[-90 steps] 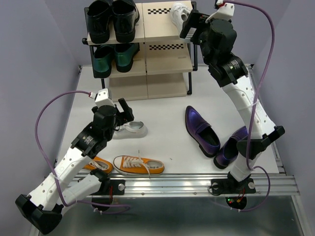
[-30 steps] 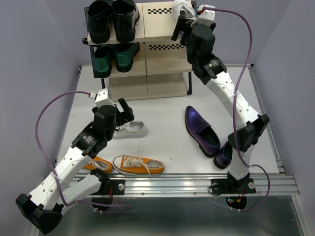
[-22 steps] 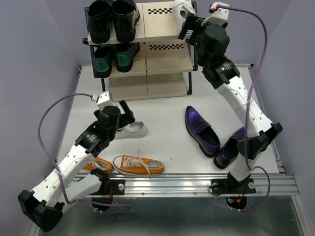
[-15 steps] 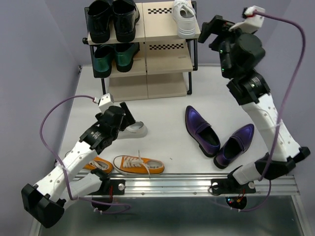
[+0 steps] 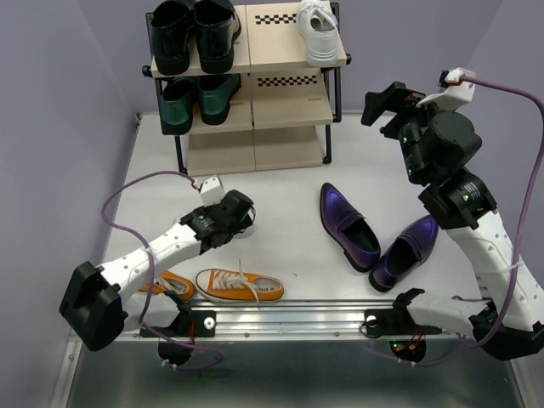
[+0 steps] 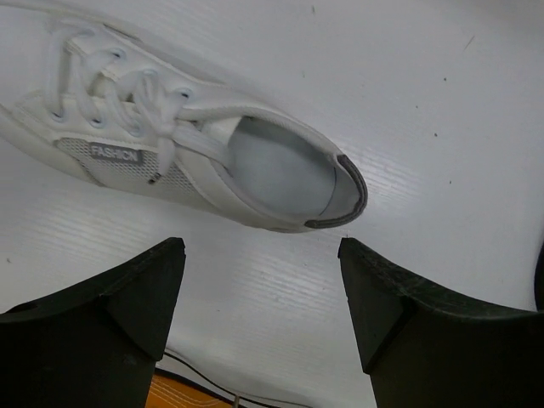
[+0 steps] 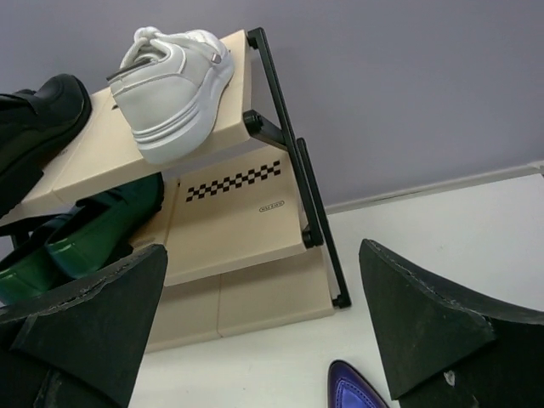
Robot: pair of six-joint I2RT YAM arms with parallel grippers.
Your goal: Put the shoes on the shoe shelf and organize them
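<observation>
One white sneaker (image 5: 321, 34) stands on the right of the top tier of the shoe shelf (image 5: 276, 51); it also shows in the right wrist view (image 7: 174, 85). My right gripper (image 5: 382, 100) is open and empty, in the air right of the shelf (image 7: 229, 221). The other white sneaker (image 6: 212, 144) lies on the table. My left gripper (image 6: 262, 255) is open just beside its heel and hides most of it in the top view, where the gripper (image 5: 240, 212) is low. Two purple loafers (image 5: 348, 225) (image 5: 406, 252) and two orange sneakers (image 5: 240, 286) (image 5: 166, 285) lie on the table.
A shiny black pair (image 5: 191, 34) fills the top tier's left half and a green pair (image 5: 197, 98) the middle tier's left half. The metal rail (image 5: 340, 319) runs along the near edge. A purple loafer toe (image 7: 353, 387) lies below my right gripper.
My right gripper let go of the white sneaker on the top tier and drew back right and down. My left arm stretched forward and lowered over the white sneaker on the table.
</observation>
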